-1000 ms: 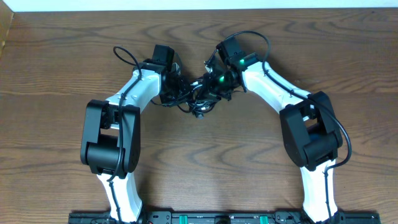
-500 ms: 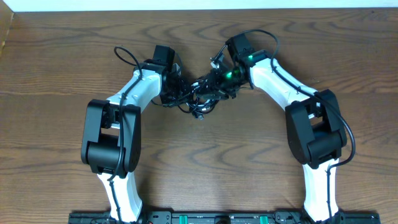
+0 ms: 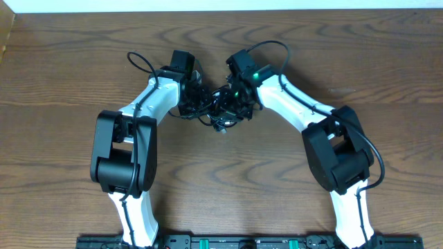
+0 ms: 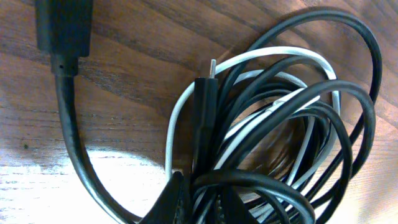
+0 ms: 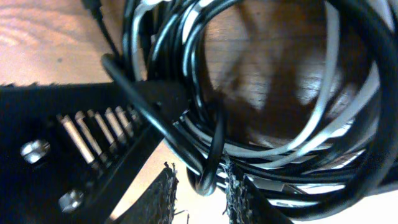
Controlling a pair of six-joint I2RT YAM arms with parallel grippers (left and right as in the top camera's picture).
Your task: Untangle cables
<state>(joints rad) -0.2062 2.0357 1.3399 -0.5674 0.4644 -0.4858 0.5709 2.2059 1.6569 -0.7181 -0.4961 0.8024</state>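
on the wooden table [image 3: 221,180], right gripper [image 5: 200,183] is returning to regrasp the cables [image 4: 205,118], jaws narrow round a loop; left gripper [image 4: 199,199] is clamping them

A bundle of cables [image 3: 220,114] is lying on the table [image 3: 221,187], toward its far middle. It is sitting between the left gripper [image 3: 202,104] on its left and the right gripper [image 3: 234,105] on its right. The left arm [image 3: 124,149] and the right arm [image 3: 339,152] are standing at the near edge, angling inward toward the bundle.
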